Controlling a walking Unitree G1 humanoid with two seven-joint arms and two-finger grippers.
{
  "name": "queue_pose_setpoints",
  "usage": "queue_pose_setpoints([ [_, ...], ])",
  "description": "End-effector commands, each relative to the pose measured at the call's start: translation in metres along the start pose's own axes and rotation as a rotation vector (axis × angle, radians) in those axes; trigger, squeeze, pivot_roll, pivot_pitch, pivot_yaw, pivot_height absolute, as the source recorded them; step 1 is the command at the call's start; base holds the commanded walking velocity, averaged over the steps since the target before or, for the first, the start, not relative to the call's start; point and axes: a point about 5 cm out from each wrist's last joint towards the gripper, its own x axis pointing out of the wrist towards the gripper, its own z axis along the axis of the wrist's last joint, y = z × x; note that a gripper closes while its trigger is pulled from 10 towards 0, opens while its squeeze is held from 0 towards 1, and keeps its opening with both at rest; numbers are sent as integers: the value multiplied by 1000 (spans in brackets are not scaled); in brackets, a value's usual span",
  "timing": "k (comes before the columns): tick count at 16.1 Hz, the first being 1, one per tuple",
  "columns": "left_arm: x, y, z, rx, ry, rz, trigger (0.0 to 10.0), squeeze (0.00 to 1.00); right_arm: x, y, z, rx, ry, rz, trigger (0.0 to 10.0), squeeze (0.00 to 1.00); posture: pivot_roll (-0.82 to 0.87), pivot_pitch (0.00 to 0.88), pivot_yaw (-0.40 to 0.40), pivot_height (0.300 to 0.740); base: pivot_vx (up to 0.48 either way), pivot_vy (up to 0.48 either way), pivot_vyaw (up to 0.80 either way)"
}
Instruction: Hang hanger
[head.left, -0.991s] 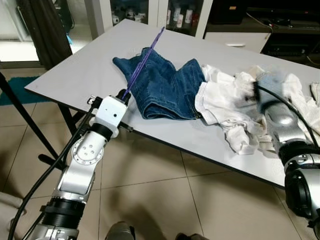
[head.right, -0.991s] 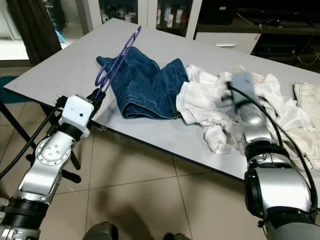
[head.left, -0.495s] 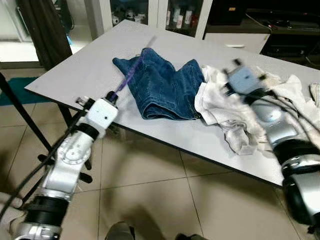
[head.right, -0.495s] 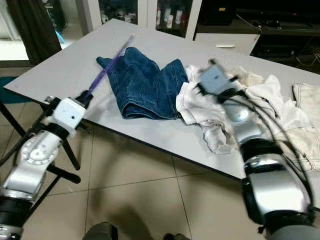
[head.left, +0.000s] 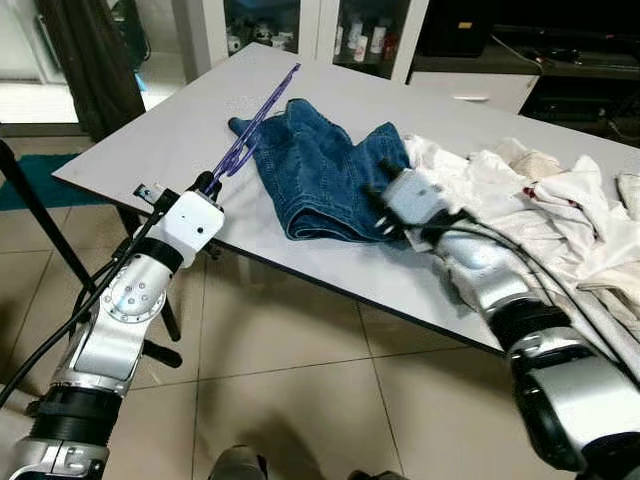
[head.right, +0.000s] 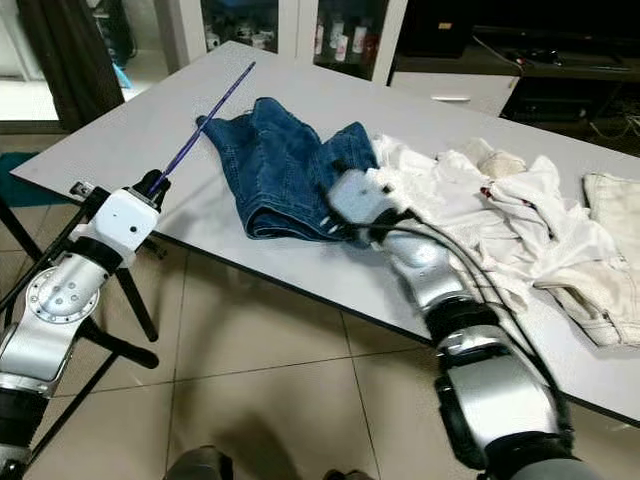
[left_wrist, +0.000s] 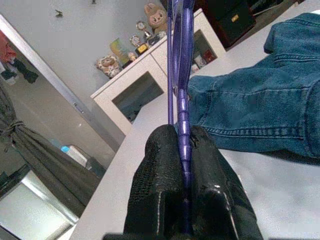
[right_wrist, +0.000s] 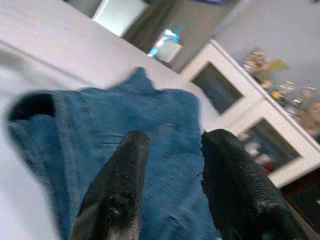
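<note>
A thin purple hanger slants up over the near left part of the white table, and my left gripper is shut on its lower end, by the table's near left edge. Folded blue jeans lie in the middle of the table. My right gripper is open with nothing between its black fingers, low over the near right edge of the jeans; its wrist sits where the jeans meet the white clothes.
A heap of white clothes covers the right part of the table. White cabinets with bottles stand behind it. A dark curtain hangs at the far left. Black stand legs cross the tiled floor near my left arm.
My right arm has swung left from over the white clothes to the near right edge of the jeans. My left arm, still holding the hanger, has shifted slightly left.
</note>
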Motion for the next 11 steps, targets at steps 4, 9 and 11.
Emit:
queue_pose_setpoints([
  [4, -2, -8, 1, -4, -8, -16, 10000, 0, 5, 24, 1, 19, -9, 180, 10000, 859, 265, 19, -98, 740, 0, 0, 0],
  [9, -2, -10, 1, -9, -10, -18, 10000, 0, 16, 37, 0, -24, 56, 192, 10000, 0, 263, 21, -101, 740, 0, 0, 0],
  [11, -2, -13, 3, -14, -14, -22, 10000, 0, 19, 42, -3, -32, 105, 186, 10000, 0, 265, 22, -103, 740, 0, 0, 0],
])
